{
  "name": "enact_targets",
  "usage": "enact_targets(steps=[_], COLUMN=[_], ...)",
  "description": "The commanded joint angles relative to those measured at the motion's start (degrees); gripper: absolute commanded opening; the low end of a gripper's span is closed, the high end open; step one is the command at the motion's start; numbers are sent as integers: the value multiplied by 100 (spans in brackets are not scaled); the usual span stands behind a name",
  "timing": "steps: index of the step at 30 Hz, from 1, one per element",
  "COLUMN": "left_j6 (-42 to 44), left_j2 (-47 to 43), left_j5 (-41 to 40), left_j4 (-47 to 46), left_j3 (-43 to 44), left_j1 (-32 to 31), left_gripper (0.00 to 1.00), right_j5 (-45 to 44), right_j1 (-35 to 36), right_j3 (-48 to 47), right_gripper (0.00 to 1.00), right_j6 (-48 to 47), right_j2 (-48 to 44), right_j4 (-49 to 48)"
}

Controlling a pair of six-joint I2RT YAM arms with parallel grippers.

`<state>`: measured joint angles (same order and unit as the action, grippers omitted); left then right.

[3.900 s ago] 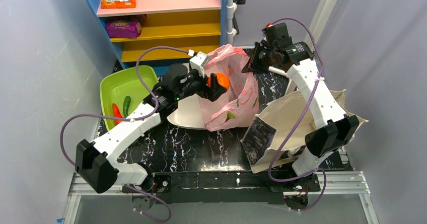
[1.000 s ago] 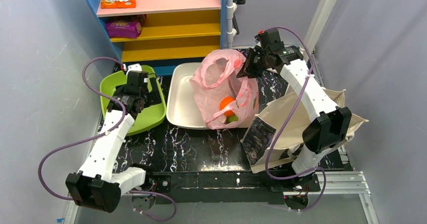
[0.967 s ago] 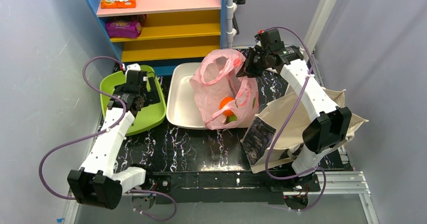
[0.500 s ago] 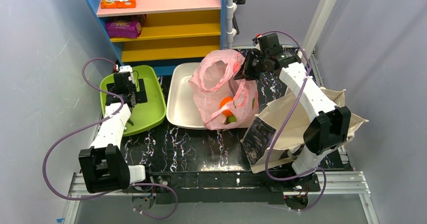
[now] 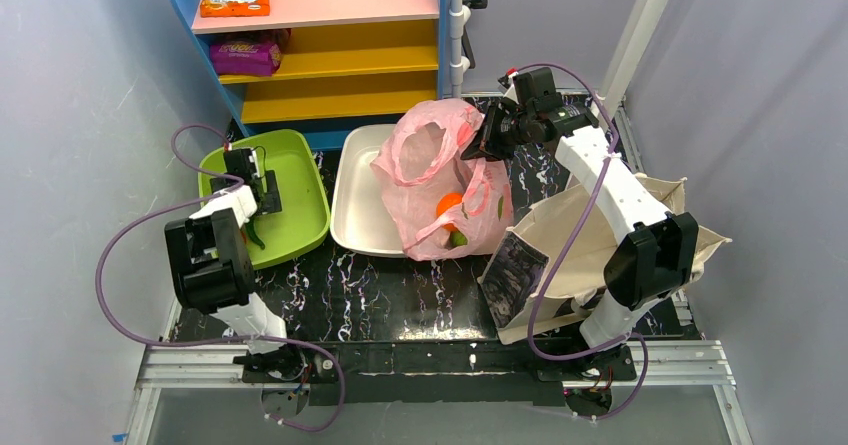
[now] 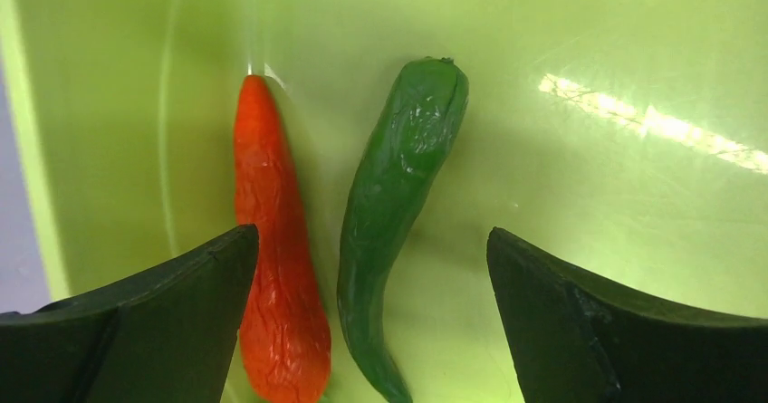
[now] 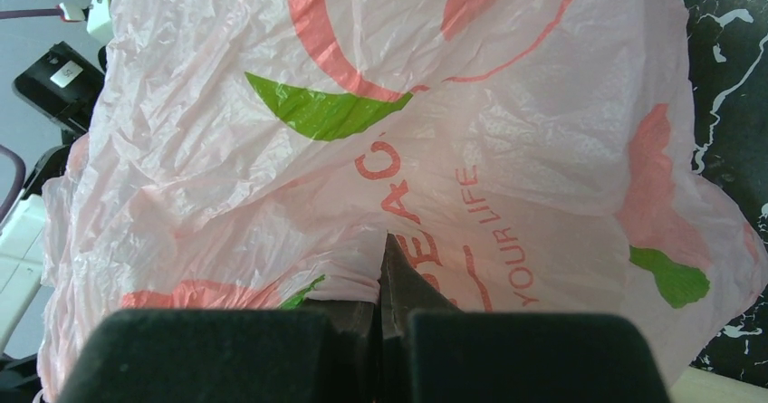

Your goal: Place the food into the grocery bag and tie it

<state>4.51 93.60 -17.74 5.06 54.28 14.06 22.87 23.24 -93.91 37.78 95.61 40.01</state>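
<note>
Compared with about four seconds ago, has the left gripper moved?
Yes. The left gripper went left from the grocery bag, past the white tray, and now hangs open over the peppers in the green tray.

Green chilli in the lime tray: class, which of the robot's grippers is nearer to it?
Left. The left gripper hangs open directly over the green chilli, a finger on either side. The right gripper is far off, shut on the pink bag.

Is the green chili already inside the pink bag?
No, the green chili lies beside the red chili on the floor of the lime-green tray.
</note>
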Motion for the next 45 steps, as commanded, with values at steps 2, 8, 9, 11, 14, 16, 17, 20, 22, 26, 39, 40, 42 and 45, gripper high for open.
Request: enact_targets(steps=[2,8,9,11,14,16,17,20,22,26,39,40,42,45], left_j6=[-146,-118,-120,-94,-53,-68,-85,-89,-45,5,127,114,98,49], left_j2=[300,568,548,551,622,629,615,634,692,755,952,969,989,955], left_j5=[485,691,735,804,872,894,895,933,1074,1181,1432,1451,1558,1850], left_j4=[-156,-98,-121,-131,-63,-1,-7,32,128,240,488,525,581,619], left_j3=[391,535,527,526,594,619,617,630,713,781,968,1001,1057,1123], left_j1=[276,346,344,343,345,343,349,348,346,340,396,398,403,403], left_gripper=[94,88,86,83,74,68,66,56,51,53,32,26,11,0], right_j5=[71,68,75,98,142,165,165,124,114,129,83,88,87,92], right_j1=[-28,-31,-18,-22,-20,-22,-22,-22,-22,-8,-4,-2,-1,0], right_j3=[3,-172,-190,-234,-276,-242,-222,-168,-167,-172,-224,-231,-248,-255], right_gripper=[1,1,1,1,1,1,1,1,1,1,1,1,1,1], right_j6=[14,29,37,58,88,106,115,109,107,116,112,120,120,129], right_j2=[-173,-129,-115,-80,-61,-84,-111,-176,-193,-193,-189,-181,-158,-144], right_j4=[-200,-98,-98,-83,-10,-15,-21,-30,-20,-5,50,43,44,45])
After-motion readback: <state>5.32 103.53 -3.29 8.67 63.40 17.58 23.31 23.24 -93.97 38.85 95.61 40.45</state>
